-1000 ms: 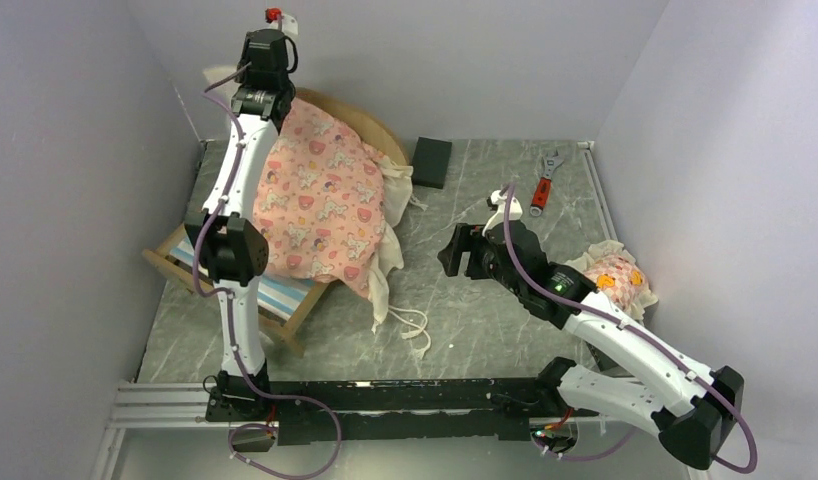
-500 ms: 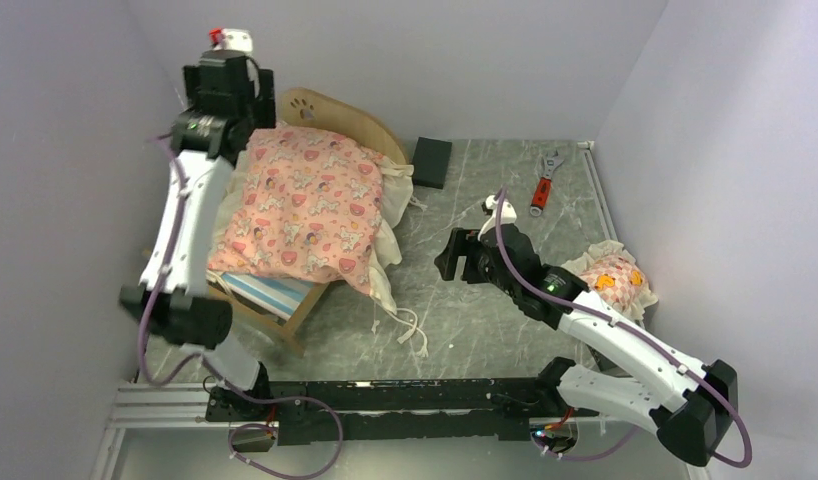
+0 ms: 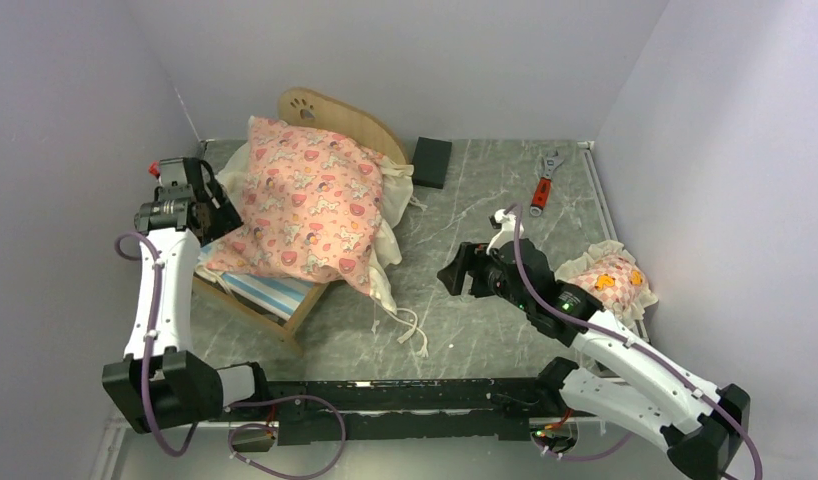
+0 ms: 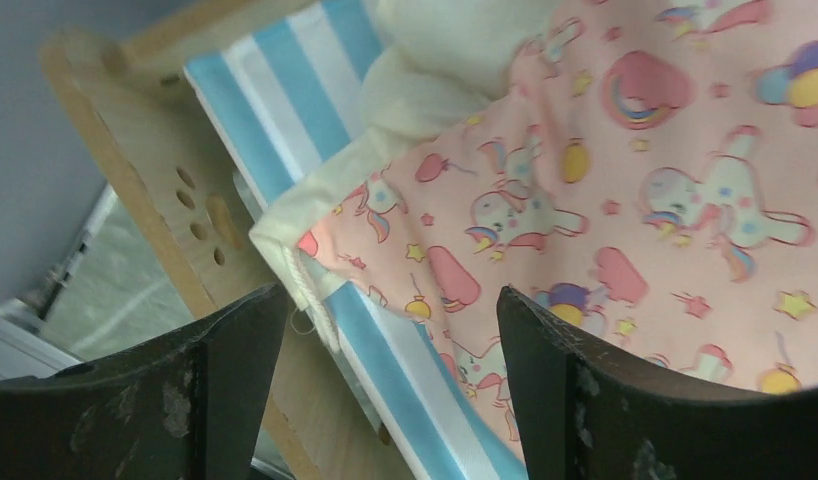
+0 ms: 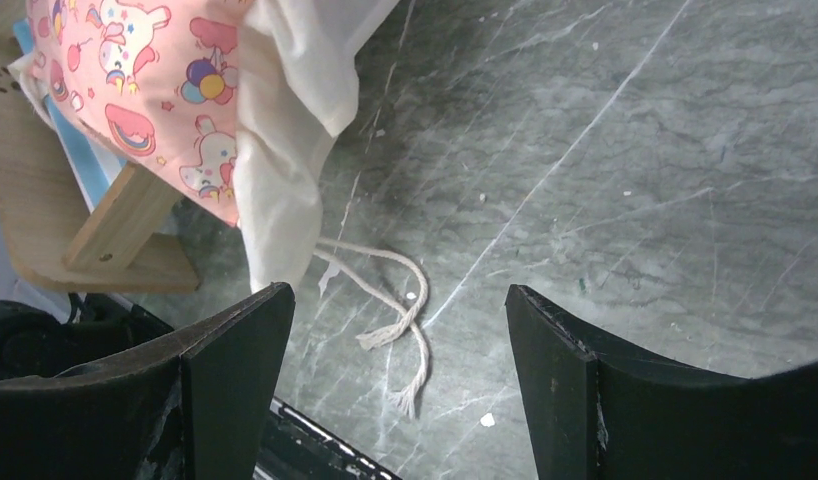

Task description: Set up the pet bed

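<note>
The pet bed [image 3: 330,112] stands at the back left, its paw-print headboard at the far end and its striped base [image 3: 275,294] showing at the near end. The pink cartoon-print mattress [image 3: 305,205] lies on it, its cream ruffle hanging over the right side. My left gripper [image 3: 217,210] is open at the mattress's left edge; its wrist view shows the striped base [image 4: 315,90], the wood frame [image 4: 165,180] and the mattress [image 4: 625,150]. My right gripper [image 3: 455,268] is open and empty above the floor right of the bed. The pillow [image 3: 610,277] lies at the right.
A black block [image 3: 431,162] lies behind the bed's right side. A red-handled wrench [image 3: 545,180] lies at the back right. Cream tie cords [image 3: 410,325] trail on the floor by the mattress, also in the right wrist view [image 5: 395,310]. Walls close in left, back and right.
My left arm has swung from the headboard end down to the mattress's left edge. The mattress has settled flatter, uncovering the headboard. My right gripper has shifted slightly nearer.
</note>
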`<act>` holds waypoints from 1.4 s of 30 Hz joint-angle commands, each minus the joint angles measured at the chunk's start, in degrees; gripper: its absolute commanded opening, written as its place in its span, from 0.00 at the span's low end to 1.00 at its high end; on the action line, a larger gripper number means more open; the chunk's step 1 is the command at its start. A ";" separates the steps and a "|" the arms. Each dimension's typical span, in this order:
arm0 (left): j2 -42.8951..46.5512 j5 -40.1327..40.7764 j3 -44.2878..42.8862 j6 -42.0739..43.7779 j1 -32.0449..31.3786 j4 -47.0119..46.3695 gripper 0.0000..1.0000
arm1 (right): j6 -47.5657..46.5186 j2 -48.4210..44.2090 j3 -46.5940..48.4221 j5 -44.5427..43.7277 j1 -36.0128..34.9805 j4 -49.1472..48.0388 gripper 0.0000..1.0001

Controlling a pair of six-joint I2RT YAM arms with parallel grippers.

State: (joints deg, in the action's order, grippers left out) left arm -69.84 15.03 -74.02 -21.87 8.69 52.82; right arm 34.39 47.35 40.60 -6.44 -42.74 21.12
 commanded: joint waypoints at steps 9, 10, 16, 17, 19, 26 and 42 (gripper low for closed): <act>-2.63 -13.60 11.11 -7.13 11.27 -10.07 0.71 | 0.35 -5.49 -3.80 1.66 0.03 -1.53 0.83; -3.15 -14.02 11.75 -7.13 11.42 -10.70 0.70 | 0.26 -5.45 -3.78 1.65 0.03 -1.45 0.83; -5.18 -14.05 14.32 -6.90 11.52 -13.16 0.61 | -0.11 -5.09 -3.12 1.78 0.03 -1.01 0.83; -5.40 -14.06 14.76 -6.88 11.49 -13.40 0.59 | -0.04 -5.16 -3.14 1.71 0.03 -1.00 0.83; -5.77 -14.37 15.78 -6.78 11.53 -13.93 0.54 | -0.04 -5.32 -3.17 1.33 0.03 -0.95 0.83; -4.10 -14.08 17.46 -4.43 11.48 -13.82 0.10 | 0.32 -4.76 -3.08 1.44 0.03 -1.00 0.83; -7.84 13.64 -17.10 12.93 11.29 -3.95 0.04 | -1.67 -0.31 2.36 4.77 0.03 1.95 0.83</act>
State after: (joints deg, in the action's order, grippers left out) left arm -74.30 17.34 -85.73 -14.15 19.88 48.10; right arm 34.11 46.02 39.07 -3.31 -42.74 22.83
